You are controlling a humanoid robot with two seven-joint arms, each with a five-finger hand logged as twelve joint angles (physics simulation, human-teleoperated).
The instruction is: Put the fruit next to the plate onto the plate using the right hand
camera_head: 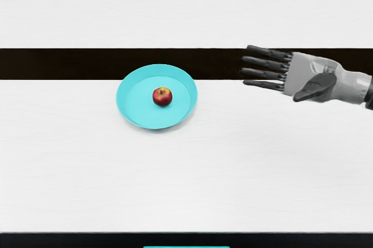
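A red apple (162, 96) sits upright in the middle of a turquoise plate (134, 114) on the white table, left of centre. My right hand (265, 68) hovers to the right of the plate, well apart from it, its arm coming in from the right edge. Its fingers (262, 61) are stretched out flat toward the left and hold nothing. The thumb hangs below the palm.
A dark band (58, 64) runs across the table behind the plate. A thin turquoise strip (186, 247) shows at the bottom edge. White tabletop (233, 172) stretches in front of the plate and under the hand.
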